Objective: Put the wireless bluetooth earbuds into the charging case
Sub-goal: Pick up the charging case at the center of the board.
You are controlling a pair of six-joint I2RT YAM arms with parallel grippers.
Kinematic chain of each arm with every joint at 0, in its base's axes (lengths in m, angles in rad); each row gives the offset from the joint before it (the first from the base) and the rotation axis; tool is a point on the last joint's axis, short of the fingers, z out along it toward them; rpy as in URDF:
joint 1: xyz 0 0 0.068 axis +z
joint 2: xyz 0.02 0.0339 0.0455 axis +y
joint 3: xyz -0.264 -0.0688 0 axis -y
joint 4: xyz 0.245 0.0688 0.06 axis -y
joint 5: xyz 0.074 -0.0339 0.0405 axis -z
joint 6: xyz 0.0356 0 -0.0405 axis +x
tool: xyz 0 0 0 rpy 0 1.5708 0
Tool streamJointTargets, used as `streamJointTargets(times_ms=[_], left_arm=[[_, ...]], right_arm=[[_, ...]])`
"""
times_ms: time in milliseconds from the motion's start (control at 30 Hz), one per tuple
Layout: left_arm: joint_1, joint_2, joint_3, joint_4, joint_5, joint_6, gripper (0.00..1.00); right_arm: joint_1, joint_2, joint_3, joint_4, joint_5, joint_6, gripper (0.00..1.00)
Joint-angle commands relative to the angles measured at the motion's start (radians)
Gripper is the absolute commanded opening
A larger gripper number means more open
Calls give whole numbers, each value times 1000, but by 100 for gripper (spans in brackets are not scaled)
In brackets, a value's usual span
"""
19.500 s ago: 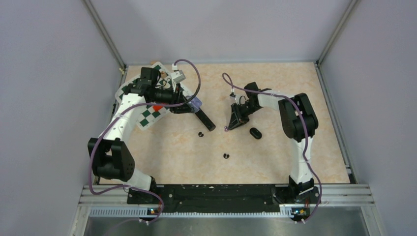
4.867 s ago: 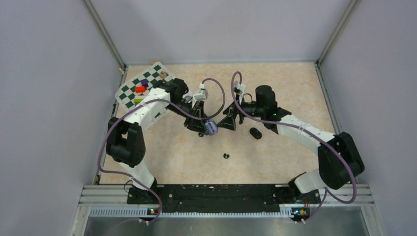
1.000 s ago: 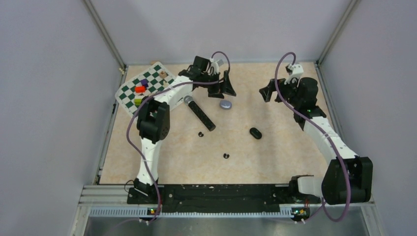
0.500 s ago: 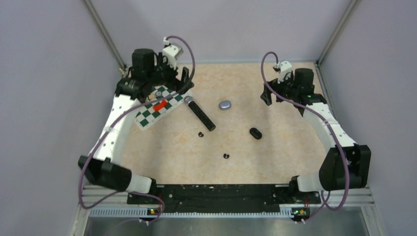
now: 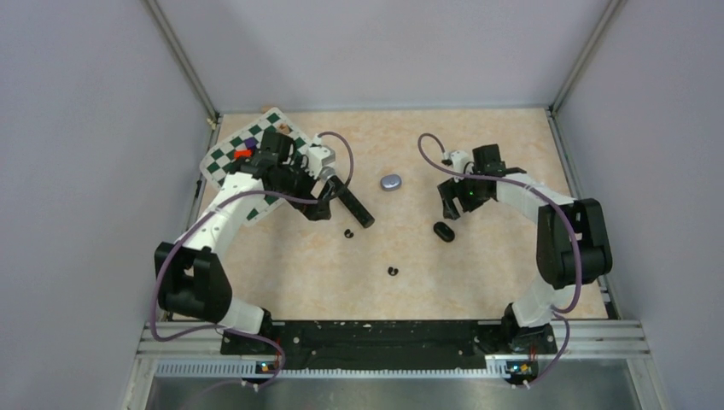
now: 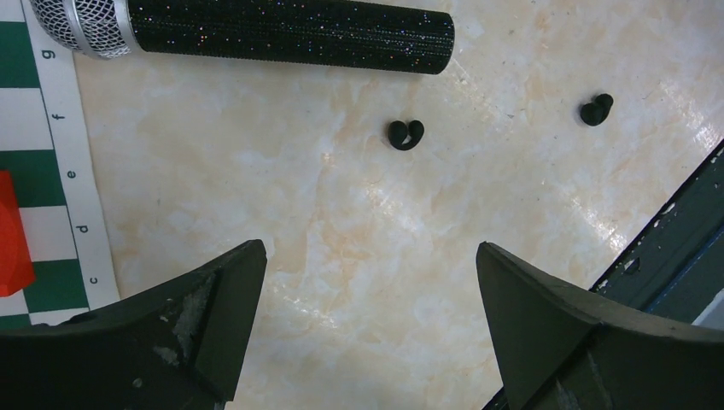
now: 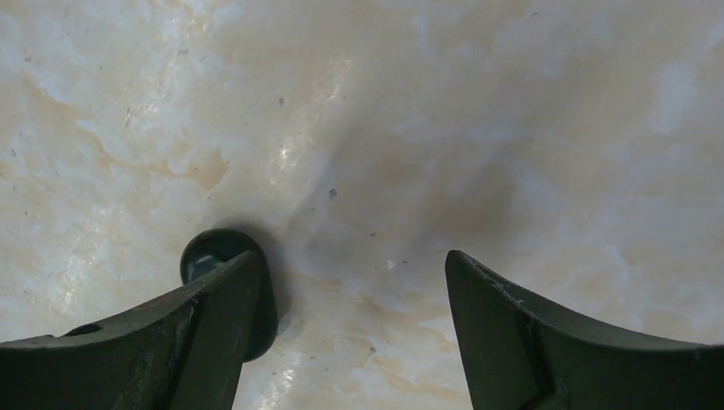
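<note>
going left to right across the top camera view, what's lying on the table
checkered board → microphone → pale oval case → black oval case; the two black earbuds are left out, since one lines up with the microphone and the other with the pale case

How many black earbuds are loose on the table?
2. One black earbud lies beside the microphone; the second earbud sits nearer the arm bases. More may be hidden.
</note>
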Motion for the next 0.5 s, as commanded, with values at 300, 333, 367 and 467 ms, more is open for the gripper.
streamJointTargets(times_ms=[300, 333, 367, 467], left_arm=[[4, 30, 67, -23, 52, 4, 99], [3, 27, 65, -20, 52, 1, 99], [3, 24, 63, -18, 52, 0, 99], [5, 19, 60, -17, 58, -1, 99]], right_arm=[[68, 68, 87, -224, -192, -157, 79], [67, 72, 96, -253, -220, -168, 78], [68, 75, 106, -281, -250, -185, 77], [68, 62, 114, -321, -287, -222, 76]])
